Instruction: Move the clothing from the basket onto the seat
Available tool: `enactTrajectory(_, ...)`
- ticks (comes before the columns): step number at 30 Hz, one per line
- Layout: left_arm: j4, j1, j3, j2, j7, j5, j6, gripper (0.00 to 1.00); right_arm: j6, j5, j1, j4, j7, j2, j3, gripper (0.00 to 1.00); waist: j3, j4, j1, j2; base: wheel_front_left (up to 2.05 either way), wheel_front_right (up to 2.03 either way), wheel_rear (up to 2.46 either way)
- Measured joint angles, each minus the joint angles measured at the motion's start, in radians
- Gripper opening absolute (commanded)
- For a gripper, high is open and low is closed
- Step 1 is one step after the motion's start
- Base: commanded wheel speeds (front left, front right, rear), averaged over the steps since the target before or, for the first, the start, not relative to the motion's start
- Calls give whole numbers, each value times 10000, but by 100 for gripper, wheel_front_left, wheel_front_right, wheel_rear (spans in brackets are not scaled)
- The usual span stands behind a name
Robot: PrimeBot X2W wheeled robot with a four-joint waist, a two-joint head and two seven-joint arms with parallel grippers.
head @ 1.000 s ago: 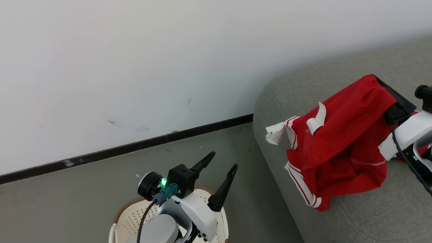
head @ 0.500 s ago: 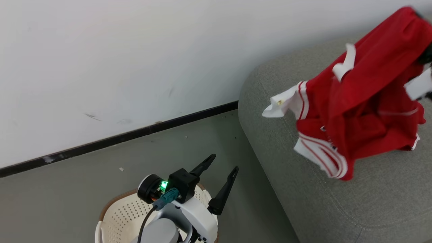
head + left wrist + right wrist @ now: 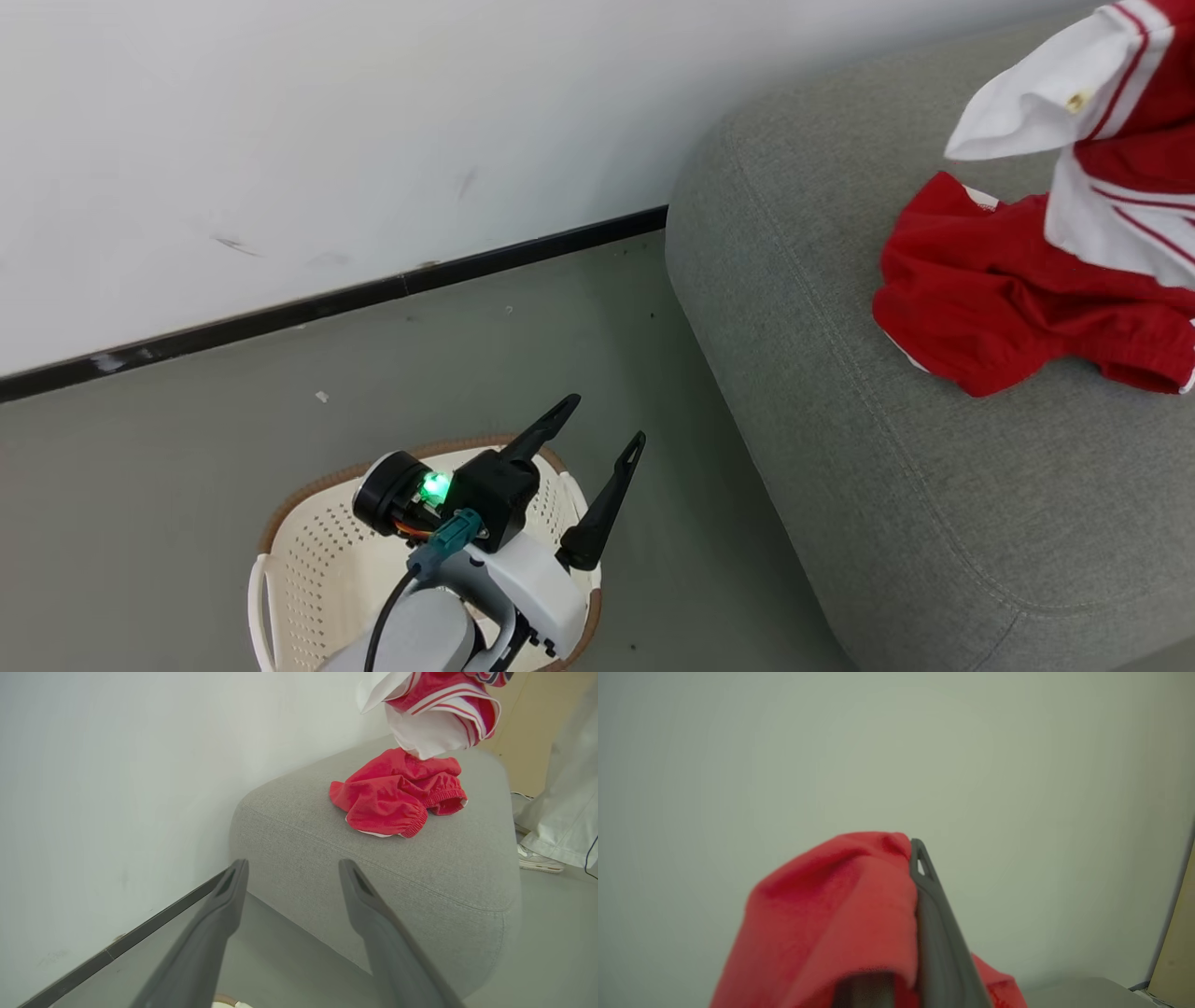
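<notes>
A red garment with white trim (image 3: pixel 1111 140) hangs in the air over the grey seat (image 3: pixel 840 392), at the upper right of the head view. In the right wrist view its red fabric (image 3: pixel 831 914) drapes over my right gripper (image 3: pixel 908 856), which is shut on it; one dark finger (image 3: pixel 927 891) shows and the other is covered. A second, plain red garment (image 3: pixel 990 299) lies crumpled on the seat, also visible from the left wrist (image 3: pixel 397 793). My left gripper (image 3: pixel 604 420) hangs open and holds nothing above the cream basket (image 3: pixel 280 523), whose inside my arm mostly hides.
A white wall with a dark baseboard (image 3: pixel 327 303) runs behind the grey floor (image 3: pixel 187 448). A person's pale trouser leg (image 3: pixel 560 788) and shoe (image 3: pixel 537 858) stand beyond the seat's far side in the left wrist view.
The held garment has risen up and to the right, off the seat cushion, uncovering the plain red garment beneath. The head camera has shifted. My left gripper stays open over the basket.
</notes>
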Motion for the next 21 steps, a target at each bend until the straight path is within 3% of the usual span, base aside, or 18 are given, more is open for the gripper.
enactTrajectory(4, -372, -184, -15, 136, 128, 251, 48, 100, 0, -188, -314, 502, -17, -257, -485, 0, 340, 99, 0, 0, 0, 0, 0)
enactTrajectory(7, -621, -309, -38, 217, 215, 408, 125, 100, 0, -378, -329, 800, -19, -311, -268, 0, 586, 178, 0, 0, 0, 0, 0)
enactTrajectory(21, -1421, -761, -207, 487, 690, 621, 150, 100, 0, -671, 2522, 2581, -546, 1009, 259, 0, 1649, 404, 0, 0, 0, 0, 0)
